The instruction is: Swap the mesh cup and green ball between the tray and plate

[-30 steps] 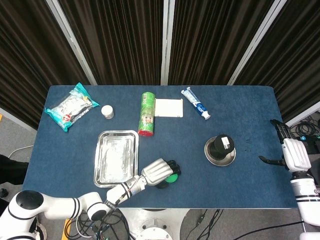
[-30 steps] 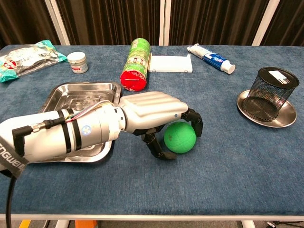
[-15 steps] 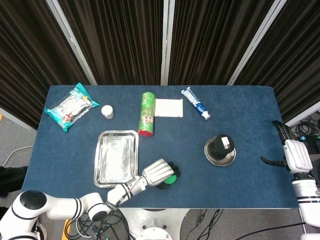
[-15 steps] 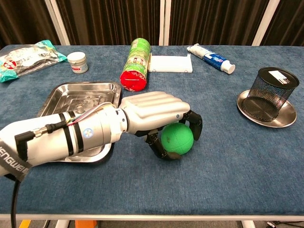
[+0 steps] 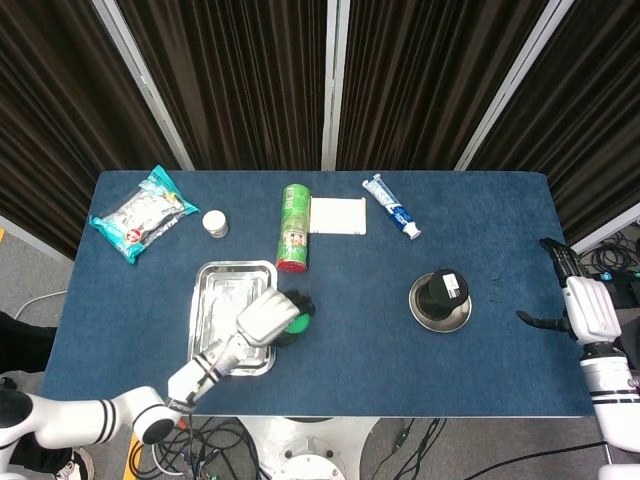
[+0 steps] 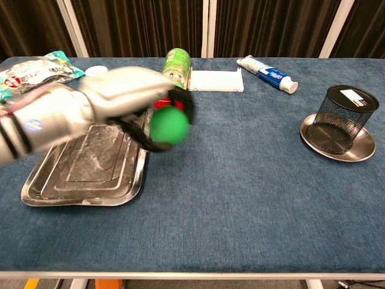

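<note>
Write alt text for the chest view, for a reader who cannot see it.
The left hand, blurred, holds a green ball above the right edge of an empty steel tray on a blue table. At right, a black mesh cup stands on a steel plate; a green can, toothpaste and packets lie behind.

I count one green ball, one mesh cup, one plate, one tray, one can, one toothpaste tube, one small jar.

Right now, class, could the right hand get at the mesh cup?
Probably yes: the right hand is open and holds nothing, and bare table lies between it and the mesh cup on its plate.
</note>
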### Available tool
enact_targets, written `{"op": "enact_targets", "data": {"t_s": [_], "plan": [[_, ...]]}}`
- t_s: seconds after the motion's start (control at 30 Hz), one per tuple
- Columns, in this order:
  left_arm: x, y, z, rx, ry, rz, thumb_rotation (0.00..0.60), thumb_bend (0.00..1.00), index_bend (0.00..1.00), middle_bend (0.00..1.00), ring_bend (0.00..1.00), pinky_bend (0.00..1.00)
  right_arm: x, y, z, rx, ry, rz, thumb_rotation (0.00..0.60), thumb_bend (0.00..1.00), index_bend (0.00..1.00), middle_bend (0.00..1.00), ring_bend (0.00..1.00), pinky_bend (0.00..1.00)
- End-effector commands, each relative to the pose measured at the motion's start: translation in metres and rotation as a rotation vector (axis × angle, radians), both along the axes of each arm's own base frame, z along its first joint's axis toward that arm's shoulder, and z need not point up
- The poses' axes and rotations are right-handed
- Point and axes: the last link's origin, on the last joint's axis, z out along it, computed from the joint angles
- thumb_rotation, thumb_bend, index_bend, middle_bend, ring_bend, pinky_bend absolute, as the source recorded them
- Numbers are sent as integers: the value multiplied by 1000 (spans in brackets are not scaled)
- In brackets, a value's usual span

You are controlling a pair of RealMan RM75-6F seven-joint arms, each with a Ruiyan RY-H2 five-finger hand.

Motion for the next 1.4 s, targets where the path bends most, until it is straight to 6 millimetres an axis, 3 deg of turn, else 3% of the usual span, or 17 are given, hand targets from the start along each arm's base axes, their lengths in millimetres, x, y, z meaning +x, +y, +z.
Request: {"op": "enact_targets", "data": {"t_s": [0.03,0.2,0.47,0.6,0.77,1.0,1.17,1.4], "plan": [[-35,8,18,60,34,107,600,407,464,453,412,692,2,-1,-2,5,2,2,600,0,2,39,0,167],[-64,11,15,36,50,190,600,409,458,446,408,691,5,-4,-3,8,0,7,600,0,2,40,0,166],[-74,11,0,1,43,208,600,400,427,352,307,623,7,-3,-4,11,8,4,600,0,2,42,0,166],[-77,10,2,19,43,198,600,348,323,252,190,543,5,-3,-6,14,8,-4,600,0,3,42,0,167],[-80,9,8,27,34,191,600,270,220,214,158,492,4,-2,-7,13,8,-2,600,0,7,41,0,167],[-92,-5,47,155,-48,221,600,204,191,190,128,404,1,13,-1,-15,52,9,600,0,7,40,0,154],[-131,-41,90,319,-80,341,600,190,169,149,96,300,-11,48,3,-85,186,-27,600,0,0,14,0,46],[-180,-91,124,441,-92,492,599,174,136,118,68,242,-28,96,-12,-141,254,-115,600,0,0,0,0,0]]}}
